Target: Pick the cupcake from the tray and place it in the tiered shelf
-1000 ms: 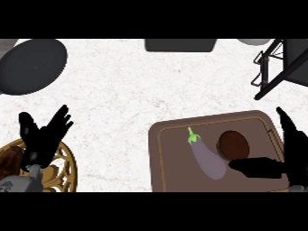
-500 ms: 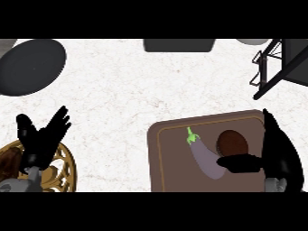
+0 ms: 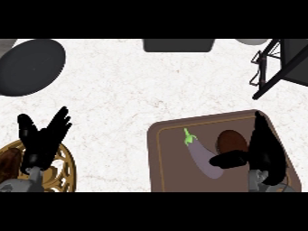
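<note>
Because the cupcake must be lifted off the tray, the right hand brackets it, uncurled; eggplant beside its thumb.

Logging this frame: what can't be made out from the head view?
- Cupcake: right robot hand covers its right side; contact unclear.
- Tiered shelf: cut by the right and top edges; tiers unseen.
- Dark item on the gold stand: unidentifiable, behind the left robot hand.
</note>
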`<state>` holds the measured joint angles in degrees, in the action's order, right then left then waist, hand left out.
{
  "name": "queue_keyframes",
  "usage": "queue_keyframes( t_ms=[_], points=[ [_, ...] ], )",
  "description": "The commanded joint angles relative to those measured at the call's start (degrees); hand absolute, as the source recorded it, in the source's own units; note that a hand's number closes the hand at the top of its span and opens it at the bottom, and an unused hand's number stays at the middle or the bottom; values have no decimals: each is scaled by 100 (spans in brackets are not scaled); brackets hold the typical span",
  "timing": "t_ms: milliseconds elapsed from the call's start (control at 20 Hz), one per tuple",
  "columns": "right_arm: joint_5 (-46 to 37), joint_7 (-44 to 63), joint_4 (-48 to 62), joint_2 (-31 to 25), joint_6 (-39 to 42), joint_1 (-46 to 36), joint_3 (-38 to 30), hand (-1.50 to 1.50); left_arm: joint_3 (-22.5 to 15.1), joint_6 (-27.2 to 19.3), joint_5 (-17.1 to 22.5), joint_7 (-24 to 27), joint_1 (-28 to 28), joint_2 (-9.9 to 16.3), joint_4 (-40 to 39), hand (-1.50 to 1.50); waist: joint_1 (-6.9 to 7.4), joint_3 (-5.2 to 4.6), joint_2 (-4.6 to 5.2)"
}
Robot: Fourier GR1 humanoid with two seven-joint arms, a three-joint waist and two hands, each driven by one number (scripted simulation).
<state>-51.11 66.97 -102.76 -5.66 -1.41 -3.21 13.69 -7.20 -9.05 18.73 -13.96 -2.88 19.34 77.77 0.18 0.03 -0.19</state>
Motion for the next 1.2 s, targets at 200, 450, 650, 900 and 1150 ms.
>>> queue_keyframes(
  t_ms=[200, 450, 650, 900, 1150],
  points=[
    [-561, 275, 482, 222, 2, 125, -232, -150, 244, 161, -46, -154, -132, 65, -76, 0, -30, -4, 20],
    [-497, -37, 584, 473, 38, -211, -629, -150, 359, 359, -146, -56, 65, -50, -98, 0, -14, -4, 19],
    [-535, -556, 1611, 493, -376, -719, -1057, -150, 330, 331, -241, -33, 52, -194, -60, 0, 16, -2, 26],
    [-299, -1046, 1569, 560, -108, -95, -720, 150, 315, 391, -357, -12, 245, -242, -12, 0, 0, -1, 22],
    [-100, -1449, 1594, 464, 271, -53, -452, 150, 477, 340, -351, -130, -153, -250, -257, 0, -28, -2, 24]
  ],
)
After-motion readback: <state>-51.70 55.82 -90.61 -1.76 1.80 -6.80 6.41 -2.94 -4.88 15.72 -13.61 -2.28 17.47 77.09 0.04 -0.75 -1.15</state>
